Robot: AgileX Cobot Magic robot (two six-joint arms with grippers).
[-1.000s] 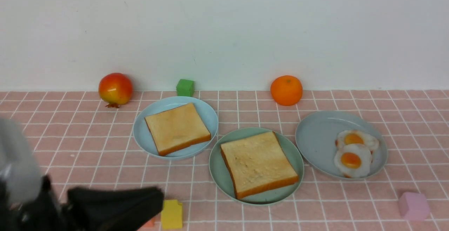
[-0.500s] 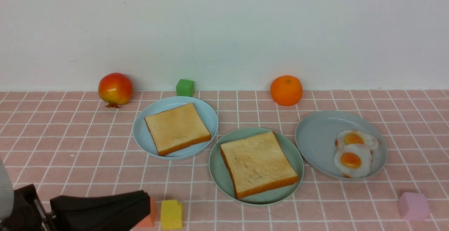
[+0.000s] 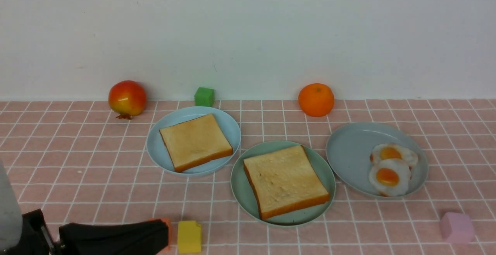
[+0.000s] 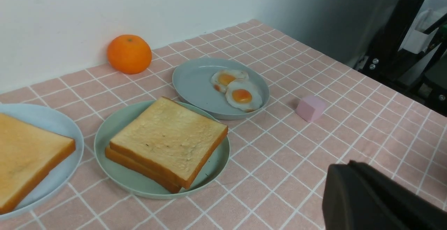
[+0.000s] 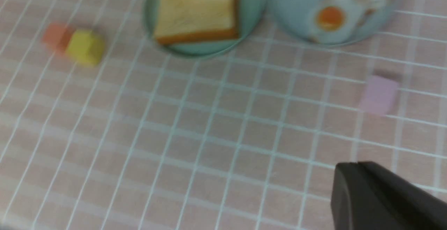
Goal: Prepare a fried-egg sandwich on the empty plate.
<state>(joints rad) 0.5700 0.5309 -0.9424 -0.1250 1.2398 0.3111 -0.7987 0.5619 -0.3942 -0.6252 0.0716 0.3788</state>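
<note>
The mint-green plate (image 3: 242, 193) sits mid-table with square toast (image 3: 285, 179) on it. In the left wrist view that toast (image 4: 167, 139) shows two crust layers, one slice on another; whether an egg lies between them I cannot tell. Another toast slice (image 3: 195, 142) lies on the pale blue plate (image 3: 230, 129) to the left. Two fried eggs (image 3: 388, 177) rest on the grey plate (image 3: 348, 150) to the right. My left gripper (image 3: 164, 230) is shut and empty, high at the near left. My right gripper (image 5: 349, 165) hangs shut over bare cloth, away from the plates.
A red pomegranate (image 3: 127, 98), a green block (image 3: 204, 96) and an orange (image 3: 316, 99) stand along the back wall. A yellow block (image 3: 189, 236) and an orange block (image 3: 167, 224) lie by my left gripper's tip in the front view. A pink block (image 3: 457, 228) lies near right.
My left arm has barely moved, still partly hiding the orange block. The plates, toast and eggs have not moved.
</note>
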